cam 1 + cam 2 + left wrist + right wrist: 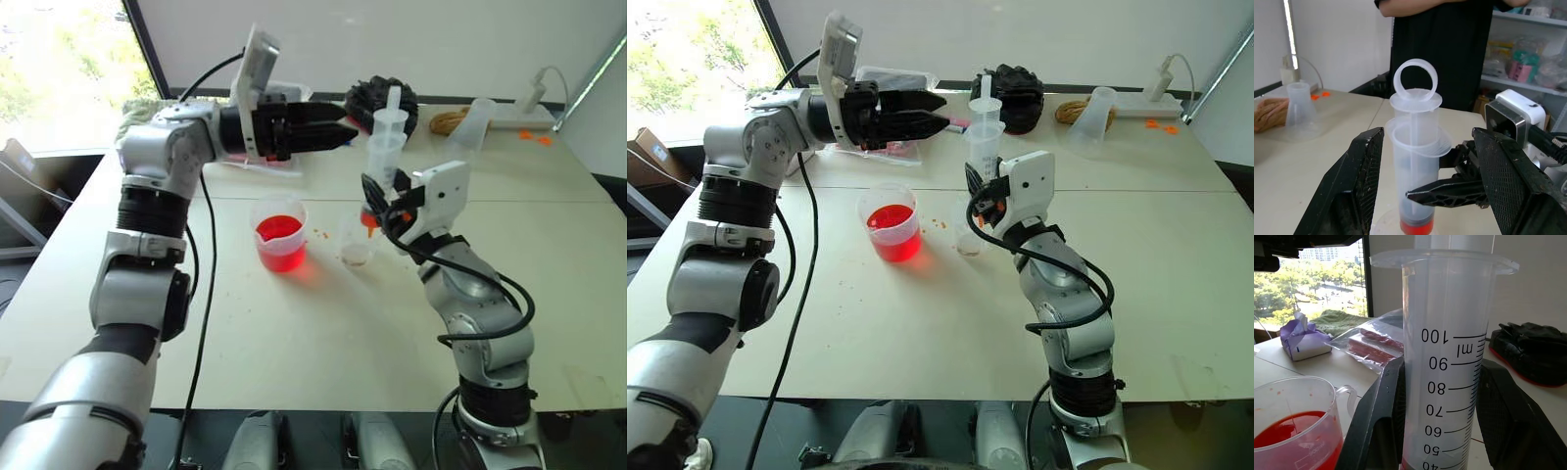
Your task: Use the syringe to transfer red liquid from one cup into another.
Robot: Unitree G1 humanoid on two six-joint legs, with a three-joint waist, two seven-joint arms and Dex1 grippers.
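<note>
Behind my jaws a black bundle point(380, 98), a clear flask point(477, 119) and a bagged red pack point(1375, 345) lie on the tabletop point(323, 323) — none between my jaws and the cups. A person in black point(1444, 54) stands beyond. My right jaws point(376, 199) are clamped on the syringe point(386, 147), holding it upright, its orange tip over the smaller cup point(356, 242). My left jaws point(338, 130) stand wide apart just beside its plunger ring — not touching. The spouted cup point(279, 232) with red liquid point(278, 229) sits below my left jaws.
</note>
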